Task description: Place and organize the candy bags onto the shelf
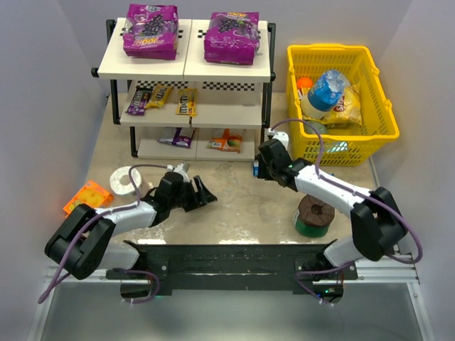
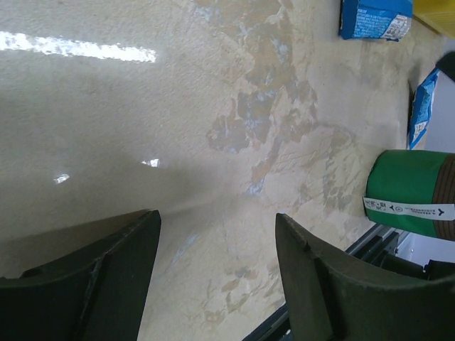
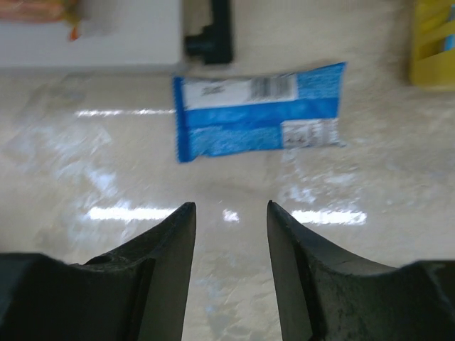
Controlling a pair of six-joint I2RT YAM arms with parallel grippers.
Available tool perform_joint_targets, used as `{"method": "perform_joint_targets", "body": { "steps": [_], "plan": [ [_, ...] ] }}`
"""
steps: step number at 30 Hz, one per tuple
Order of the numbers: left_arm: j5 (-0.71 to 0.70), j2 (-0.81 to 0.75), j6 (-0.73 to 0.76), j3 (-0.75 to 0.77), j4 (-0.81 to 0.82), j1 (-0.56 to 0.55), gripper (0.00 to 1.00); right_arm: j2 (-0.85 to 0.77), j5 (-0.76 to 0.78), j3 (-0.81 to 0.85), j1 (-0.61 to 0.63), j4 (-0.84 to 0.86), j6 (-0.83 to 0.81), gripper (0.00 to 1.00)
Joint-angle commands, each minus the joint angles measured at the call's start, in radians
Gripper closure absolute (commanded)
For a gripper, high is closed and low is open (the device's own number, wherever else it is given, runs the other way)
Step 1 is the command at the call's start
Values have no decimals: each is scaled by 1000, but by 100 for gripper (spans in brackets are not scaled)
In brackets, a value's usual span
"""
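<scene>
Since the top camera catches the most, starting there: the shelf [image 1: 114, 65] stands at the back of the table [image 1: 242, 206]. It has one large purple bag [image 1: 150, 30] on the left of its top board and a second large purple bag [image 1: 232, 37] on the right. The middle board holds small packets [image 1: 160, 96] in a row, and the bottom board has a purple packet [image 1: 178, 137] and an orange packet [image 1: 226, 140]. A yellow basket [image 1: 293, 92] sits just right of the shelf. The left gripper [image 1: 202, 193] is low over bare table in front of the shelf. The right gripper [image 1: 257, 169] is down near the shelf's right front foot.

Left wrist view: the left gripper's fingers [image 2: 106, 270] are spread wide with nothing but tabletop between them. A green roll [image 2: 409, 192] lies off to the right, and a blue packet [image 2: 375, 18] is cut off by the top edge.

Right wrist view: the jaws are apart here too, gripping nothing. A blue candy bag [image 3: 259, 117] lies flat on the table just ahead of the fingertips, not touching them. It's beside the shelf's black foot [image 3: 210, 32], so it's not on the shelf. Can't tell if it's the same packet the left camera sees.
</scene>
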Motion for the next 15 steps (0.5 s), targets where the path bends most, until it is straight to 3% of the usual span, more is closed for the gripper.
{"method": "perform_joint_targets", "body": {
  "steps": [1, 10, 15],
  "plan": [
    [1, 30, -21, 52, 62, -19, 30, 121, 184, 120, -80, -37, 4, 52],
    [30, 88, -30, 93, 70, -26, 30, 361, 261, 226, -85, 9, -26, 52],
    [28, 136, -39, 130, 70, -29, 30, 405, 160, 213, -85, 56, -17, 52]
  ]
}}
